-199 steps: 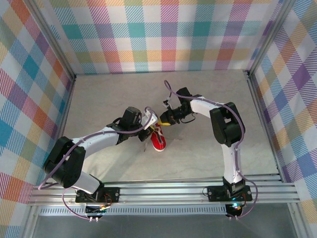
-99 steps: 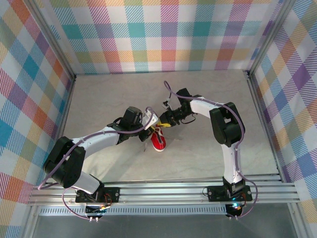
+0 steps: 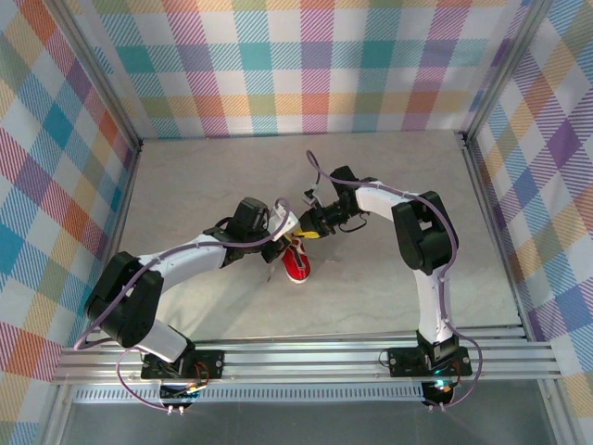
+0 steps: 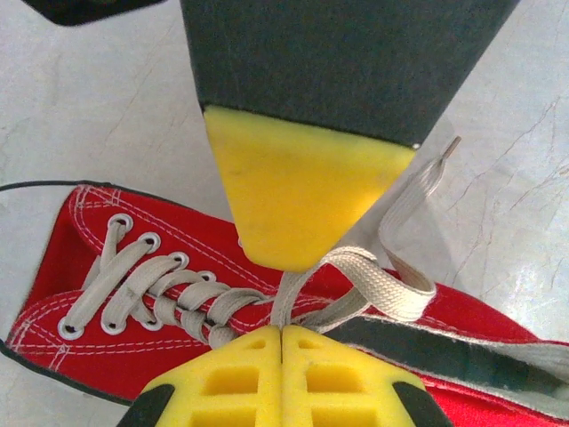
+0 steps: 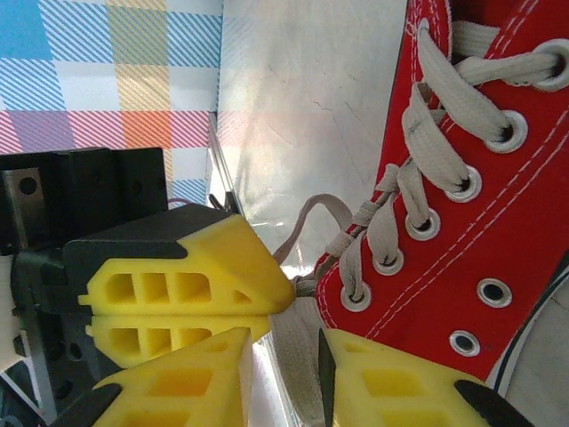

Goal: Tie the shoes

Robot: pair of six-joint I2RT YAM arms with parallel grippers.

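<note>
- Shoe (image 3: 297, 264): red, with a white sole edge and grey-white lacing; stands on the pale table (image 3: 185, 185), about in the middle, just below the two gripper tips.
- Left gripper (image 3: 286, 223): comes to the shoe from the left side. In the left wrist view, yellow fingers (image 4: 222, 382) pressed flat together, pinching a lace (image 4: 298, 289) just above the red cloth, beside the last eyelets (image 4: 120, 222).
- From this pinch, bends out to the right as a flat loop, then goes up to a free end with a small hard tip (image 4: 452, 147) over the bare table.
- Right gripper (image 3: 310, 230): comes from the right side, tip just beside the left gripper tip, over the back part of the shoe.
- In the right wrist view, own yellow fingers (image 5: 178, 391) parted, with a strip of lace lying in the gap; cannot tell if the pads touch it.
- In the same view, closed left fingers close above, lace coming out of their tip toward the row of eyelets.
- Checked walls (image 3: 315, 65) around the table on three sides.
</note>
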